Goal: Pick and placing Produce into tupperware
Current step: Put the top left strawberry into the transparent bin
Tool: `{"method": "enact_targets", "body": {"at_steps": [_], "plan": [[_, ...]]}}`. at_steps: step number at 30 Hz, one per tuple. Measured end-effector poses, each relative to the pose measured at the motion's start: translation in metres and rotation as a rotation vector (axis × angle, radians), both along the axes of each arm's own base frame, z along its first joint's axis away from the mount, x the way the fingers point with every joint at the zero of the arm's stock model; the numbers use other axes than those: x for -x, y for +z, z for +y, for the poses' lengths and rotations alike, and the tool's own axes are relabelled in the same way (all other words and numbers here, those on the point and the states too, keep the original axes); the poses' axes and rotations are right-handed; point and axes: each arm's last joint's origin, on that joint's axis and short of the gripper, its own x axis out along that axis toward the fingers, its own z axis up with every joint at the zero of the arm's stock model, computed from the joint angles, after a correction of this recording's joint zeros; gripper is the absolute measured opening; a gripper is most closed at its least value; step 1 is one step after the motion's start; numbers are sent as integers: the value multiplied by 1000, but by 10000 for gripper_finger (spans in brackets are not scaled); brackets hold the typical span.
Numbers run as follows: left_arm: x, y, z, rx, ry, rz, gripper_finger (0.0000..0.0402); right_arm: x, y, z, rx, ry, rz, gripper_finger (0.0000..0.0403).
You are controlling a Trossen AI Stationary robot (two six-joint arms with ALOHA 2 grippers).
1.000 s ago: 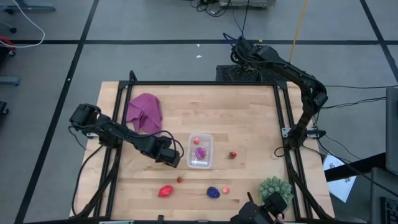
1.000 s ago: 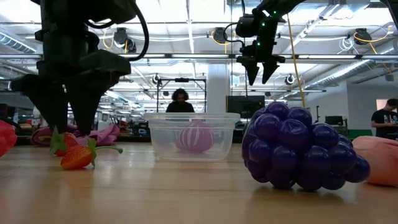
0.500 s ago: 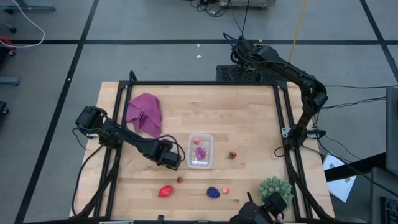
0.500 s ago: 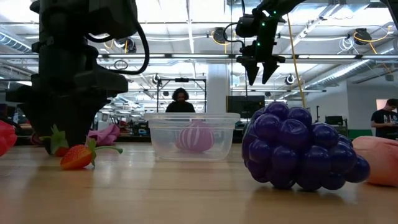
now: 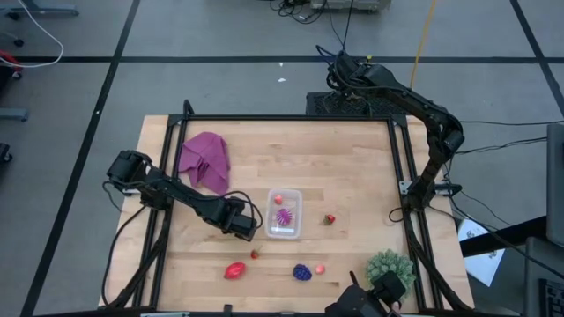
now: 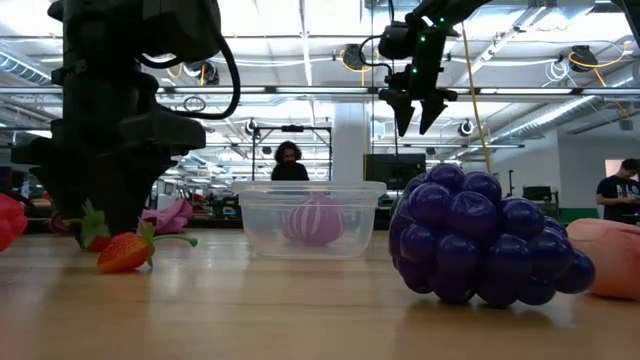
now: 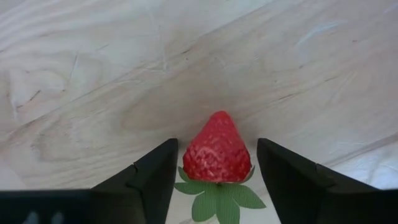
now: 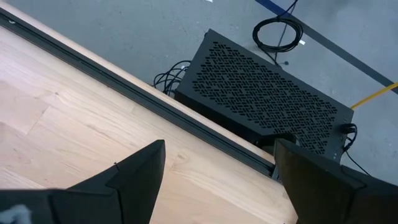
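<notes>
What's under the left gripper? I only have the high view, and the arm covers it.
Observer: A strawberry lies on the table, between the open jaws of the left gripper.
Operator: Are they touching it?
Observer: No. The left wrist view shows a sliver of wood on each side of the berry.
Operator: And the right gripper's jaws?
Observer: Open. The low view shows the right gripper hanging high above the table.

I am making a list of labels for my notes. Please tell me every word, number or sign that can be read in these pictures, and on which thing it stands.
None: no readable text shows on the tupperware, the strawberry, the table or either arm.
</notes>
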Motion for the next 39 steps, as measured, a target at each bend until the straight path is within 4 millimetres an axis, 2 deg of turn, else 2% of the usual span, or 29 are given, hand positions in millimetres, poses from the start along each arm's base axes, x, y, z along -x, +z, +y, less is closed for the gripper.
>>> {"method": "enact_targets", "body": {"at_steps": [5, 9, 15, 20, 25, 29, 35, 39], "plan": [[-1, 0, 0, 8, -3, -6, 166, 0, 0, 0, 2, 0, -2, 293], [-2, 1, -1, 12, -13, -20, 142, 0, 0, 0, 2, 0, -2, 293], [-3, 2, -2, 23, -17, -25, 156, 0, 0, 0, 2, 1, -2, 293], [-10, 11, -4, 27, -52, -44, 170, 0, 0, 0, 2, 1, -2, 293], [-17, 39, -6, 15, -97, -28, 161, 0, 0, 0, 2, 0, -2, 293], [-25, 74, -9, 1, -134, -40, 154, 0, 0, 0, 2, 0, -2, 293], [-48, 124, -15, -42, -224, -246, 165, 0, 0, 0, 2, 0, -2, 293], [-56, 138, -16, -63, -258, -334, 164, 0, 0, -1, 3, 2, -1, 293]]}}
